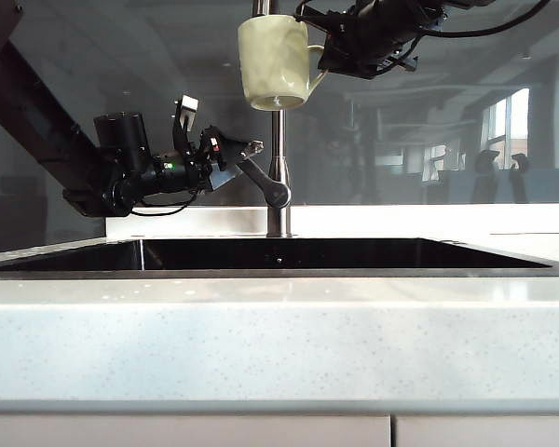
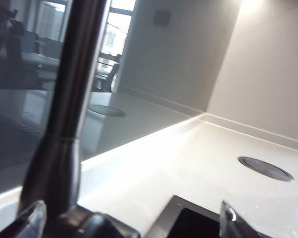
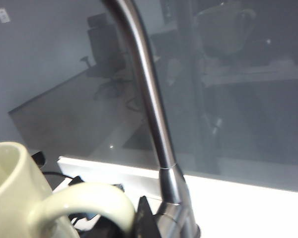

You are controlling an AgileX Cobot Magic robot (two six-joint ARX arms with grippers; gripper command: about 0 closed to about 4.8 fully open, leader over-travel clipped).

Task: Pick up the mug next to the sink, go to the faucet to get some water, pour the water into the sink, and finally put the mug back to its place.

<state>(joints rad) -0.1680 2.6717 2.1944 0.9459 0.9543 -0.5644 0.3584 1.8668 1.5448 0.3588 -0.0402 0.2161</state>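
Observation:
The pale cream-green mug (image 1: 275, 60) hangs high in the exterior view, upright, in front of the faucet (image 1: 278, 149) pipe. My right gripper (image 1: 328, 58) is shut on its loop handle (image 3: 89, 203), with one dark finger (image 3: 143, 218) showing beside the faucet (image 3: 149, 109). My left gripper (image 1: 225, 140) stands open at the slanted lever handle (image 1: 258, 177). In the left wrist view its fingertips (image 2: 32, 220) straddle the lever's dark end (image 2: 99, 225) beside the faucet pipe (image 2: 72, 99). The sink (image 1: 261, 253) lies dark below both grippers. The spout's end is out of view.
A glass panel rises right behind the faucet. The white counter (image 1: 279, 335) runs along the sink's front. A round dark cap (image 2: 265, 168) sits in the counter beyond the sink's corner (image 2: 188, 223), near a wall.

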